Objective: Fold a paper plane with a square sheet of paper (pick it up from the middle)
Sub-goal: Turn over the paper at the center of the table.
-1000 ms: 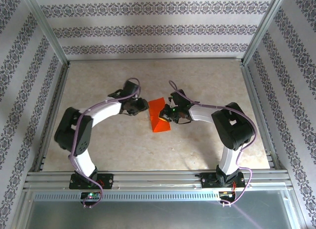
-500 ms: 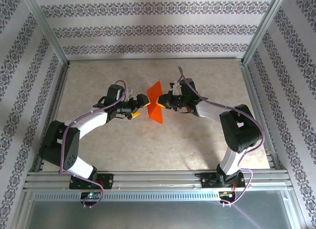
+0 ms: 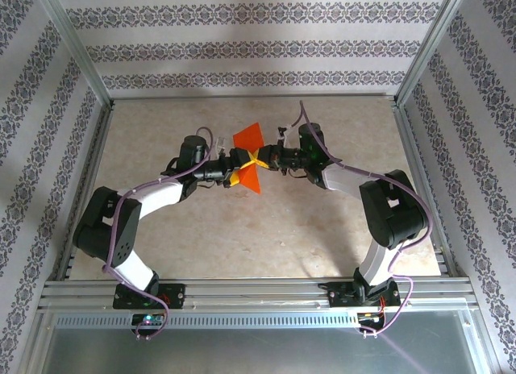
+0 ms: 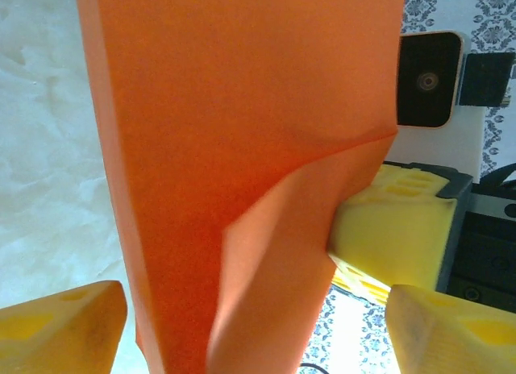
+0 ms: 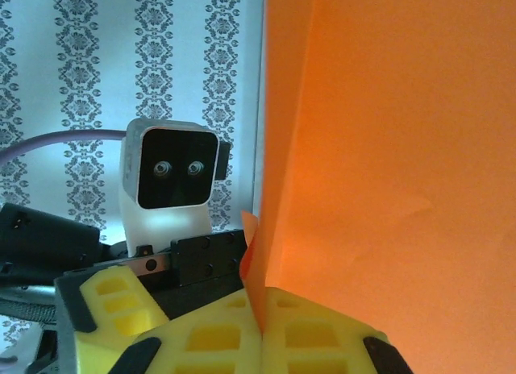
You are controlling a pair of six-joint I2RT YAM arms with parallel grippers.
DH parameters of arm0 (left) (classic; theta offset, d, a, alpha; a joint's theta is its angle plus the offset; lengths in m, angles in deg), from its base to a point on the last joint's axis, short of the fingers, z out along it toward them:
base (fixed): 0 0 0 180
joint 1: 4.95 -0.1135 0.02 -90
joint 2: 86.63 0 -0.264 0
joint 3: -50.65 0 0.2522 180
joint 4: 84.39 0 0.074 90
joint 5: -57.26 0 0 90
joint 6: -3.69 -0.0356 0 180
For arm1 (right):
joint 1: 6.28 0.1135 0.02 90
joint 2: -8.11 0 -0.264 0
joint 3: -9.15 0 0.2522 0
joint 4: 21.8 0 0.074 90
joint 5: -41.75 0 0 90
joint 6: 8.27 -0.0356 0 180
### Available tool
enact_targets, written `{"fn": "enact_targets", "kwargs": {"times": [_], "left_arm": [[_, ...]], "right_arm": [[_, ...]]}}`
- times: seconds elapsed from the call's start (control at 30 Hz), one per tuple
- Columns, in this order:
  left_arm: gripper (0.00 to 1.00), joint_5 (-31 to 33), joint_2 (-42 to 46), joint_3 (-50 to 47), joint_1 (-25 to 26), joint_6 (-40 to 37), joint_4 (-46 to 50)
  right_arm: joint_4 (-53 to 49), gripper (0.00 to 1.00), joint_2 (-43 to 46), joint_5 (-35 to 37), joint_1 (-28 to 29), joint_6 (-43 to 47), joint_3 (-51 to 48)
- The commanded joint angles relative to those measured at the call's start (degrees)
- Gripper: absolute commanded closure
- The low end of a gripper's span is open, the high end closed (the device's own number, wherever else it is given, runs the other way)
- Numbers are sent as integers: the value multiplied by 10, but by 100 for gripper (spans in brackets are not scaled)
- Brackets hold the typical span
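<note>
The square sheet of paper (image 3: pixel 248 138) is bright orange-red, folded and creased, and held upright above the table's middle. My right gripper (image 3: pixel 263 159) is shut on its edge; in the right wrist view the yellow pads (image 5: pixel 314 342) meet with the paper (image 5: pixel 387 148) pinched between them. My left gripper (image 3: pixel 239 168) faces it from the left and stands open. In the left wrist view the paper (image 4: pixel 234 124) hangs between the spread yellow fingertips (image 4: pixel 64 330), not clamped by them. No finished paper plane is in view.
The beige tabletop (image 3: pixel 242 237) lies below, fenced by metal rails (image 3: pixel 89 189) and patterned walls. The right gripper's yellow finger (image 4: pixel 395 229) presses the sheet in the left wrist view. The left wrist camera (image 5: pixel 173 176) sits close to the right gripper.
The right gripper carried the paper up and away from the bases. The left gripper opened and moved in around the sheet; the right stayed shut on it.
</note>
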Motion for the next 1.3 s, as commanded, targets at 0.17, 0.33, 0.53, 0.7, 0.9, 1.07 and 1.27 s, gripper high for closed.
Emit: {"fn": "enact_targets", "kwargs": {"times": [0.17, 0.33, 0.53, 0.7, 0.9, 1.07, 1.27], "left_arm": [[42, -18, -41, -11, -2, 48, -92], [54, -14, -44, -12, -2, 51, -94], [65, -10, -38, -8, -2, 40, -73], [76, 0, -30, -4, -3, 20, -38], [90, 24, -14, 6, -7, -21, 37], [93, 86, 16, 50, -16, -136, 226], [96, 255, 18, 182, -6, -277, 526]], "right_arm": [[36, 96, -22, -28, -13, -8, -25], [36, 96, -24, -27, -18, -7, -33], [36, 96, -27, -24, -21, -7, -37], [32, 95, -25, -19, -23, -4, -40], [-45, 82, -2, 10, -32, 50, -33], [-198, 65, 41, 78, -51, 159, -14], [-393, 49, 97, 240, -59, 296, 32]]}}
